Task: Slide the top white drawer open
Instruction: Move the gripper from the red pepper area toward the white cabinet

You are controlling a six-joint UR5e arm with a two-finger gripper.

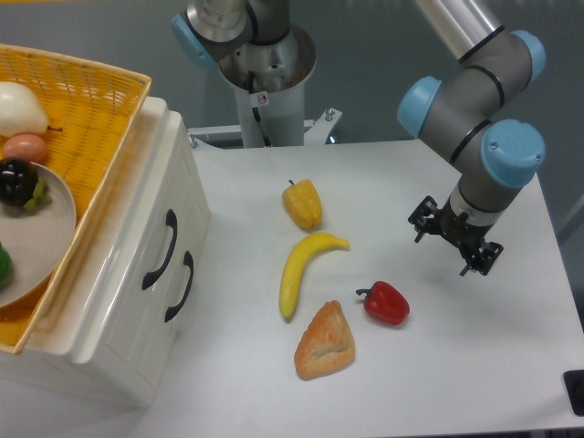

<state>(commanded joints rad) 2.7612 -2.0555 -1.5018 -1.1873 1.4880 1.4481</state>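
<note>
Top white drawer (137,214) sits at the left of the tabletop (511,347), in the white cabinet (109,347) that carries a yellow wicker basket (87,119) on its roof; the front looks flush with the lower drawer front (169,315), so I judge the drawer shut and the task not yet begun. Its curved black handle (159,248) stands roughly vertical, just above and left of the lower handle (180,286); the two are close, so aiming must be exact. The tool (455,245) hangs over the right side of the tabletop, well apart from the cabinet, pointing down; it holds nothing, and the fingers are spread wide open. Between tool and cabinet lie a yellow pepper (303,203), a banana (303,266), a red pepper (387,303) and a bread piece (325,342). Step in hand, as I judge it: approach the upper handle. To do it well, travel above the food, not through it; turn the wrist so the fingers straddle the handle bar across its narrow width; close on the middle of the bar; then pull straight out along the drawer's slide axis, toward the right, not upward or skewed. Risk: the cabinet looks light plastic and may slide or tip with the loaded basket, so a slow, level pull is advisable.
</note>
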